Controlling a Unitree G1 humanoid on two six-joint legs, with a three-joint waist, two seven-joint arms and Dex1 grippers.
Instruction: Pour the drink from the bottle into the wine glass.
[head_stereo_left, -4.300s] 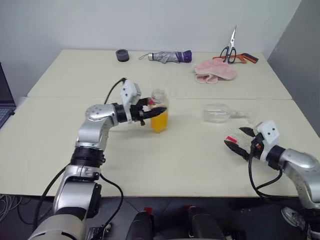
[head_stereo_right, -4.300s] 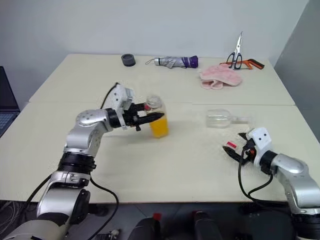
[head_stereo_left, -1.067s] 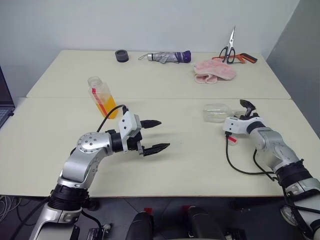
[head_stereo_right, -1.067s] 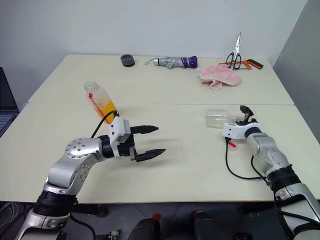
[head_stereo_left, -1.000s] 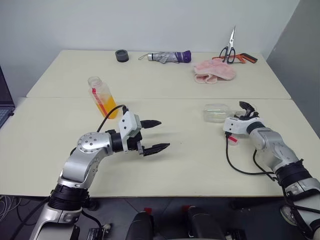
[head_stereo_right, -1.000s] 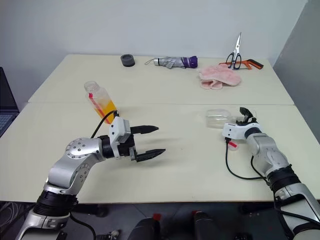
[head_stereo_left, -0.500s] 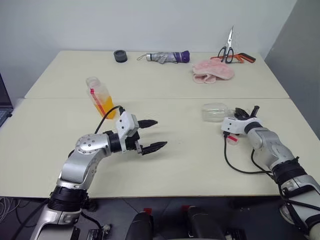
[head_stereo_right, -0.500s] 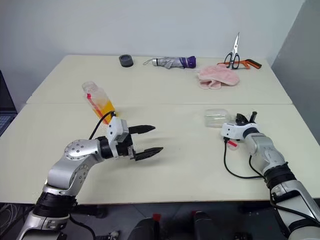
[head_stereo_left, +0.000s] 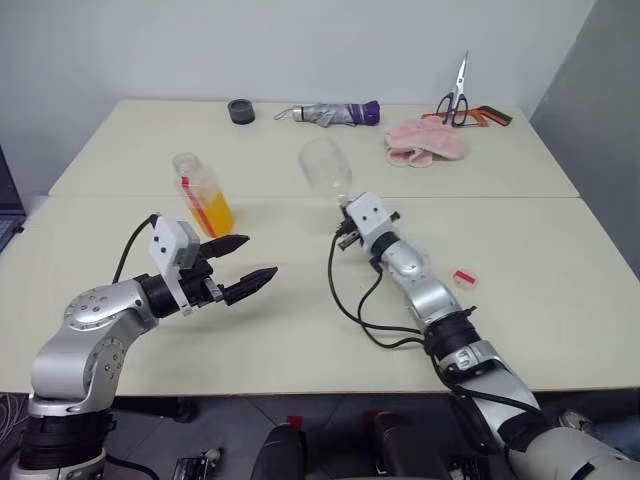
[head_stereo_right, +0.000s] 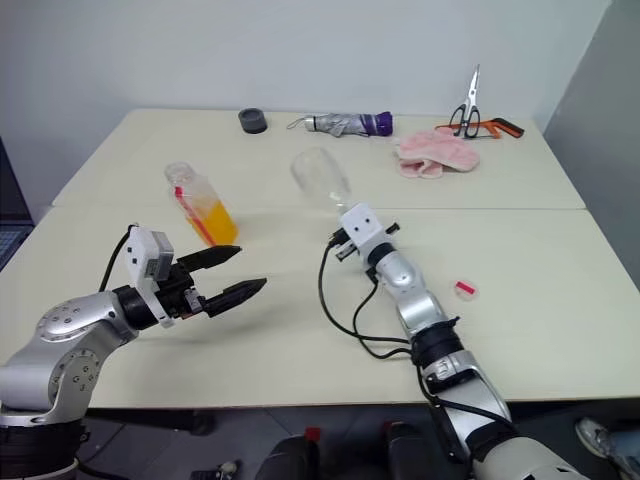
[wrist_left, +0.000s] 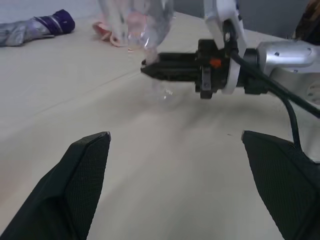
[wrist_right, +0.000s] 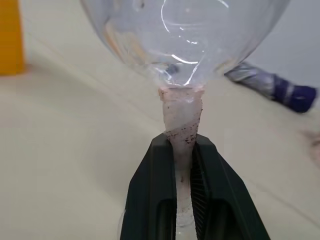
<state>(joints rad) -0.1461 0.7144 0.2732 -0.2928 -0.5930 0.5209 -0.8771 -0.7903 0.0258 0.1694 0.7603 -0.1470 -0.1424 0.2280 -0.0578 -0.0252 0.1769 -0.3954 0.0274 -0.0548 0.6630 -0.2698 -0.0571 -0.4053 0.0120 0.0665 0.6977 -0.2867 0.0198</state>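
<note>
The right gripper (wrist_right: 182, 165) reached mid-table, clamped on the wine glass (head_stereo_left: 325, 166) stem, bowl up. The left gripper (head_stereo_left: 243, 268) hovered wide open and empty near the bottle (head_stereo_left: 203, 194) standing on the table (head_stereo_left: 300, 330).

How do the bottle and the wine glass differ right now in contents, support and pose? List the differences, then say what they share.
Contents: the bottle holds orange drink; the wine glass is empty.
Support: the bottle stands free on the table; the wine glass is held by its stem in the shut right claw.
Pose: the bottle stands upright on its base; the wine glass tilts, its bowl up and away from the robot.
Shared: both are clear and see-through, with no cap on the bottle.
</note>
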